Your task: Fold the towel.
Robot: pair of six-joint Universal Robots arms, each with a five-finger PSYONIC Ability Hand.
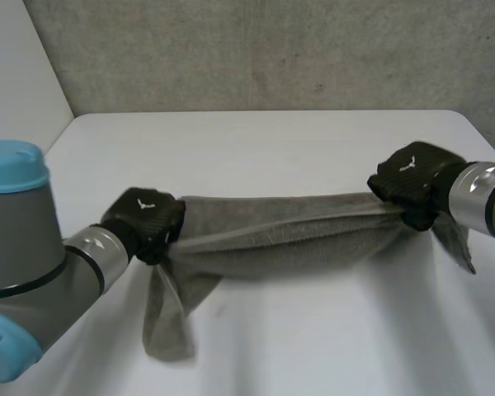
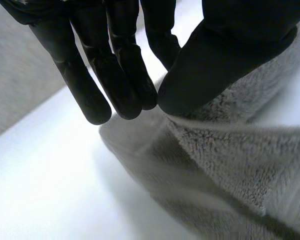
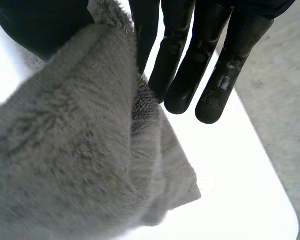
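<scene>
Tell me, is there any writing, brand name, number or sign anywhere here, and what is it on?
No words or numbers can be read anywhere.
Left hand: a small white winged mark on its back, a sign without letters.
Right hand: the same small white mark on its back, no letters.
Towel: plain grey, no writing on it.

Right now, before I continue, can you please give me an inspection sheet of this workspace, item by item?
surface: white table, with rounded far corners.
job's things: grey towel, bunched into a band stretched between both hands, with an end hanging down beside each hand.
clutter: nothing seen.
robot hands: left robot hand pinches one end of the towel; right robot hand pinches the other end.
cables: nothing seen.
surroundings: grey wall behind the table.
</scene>
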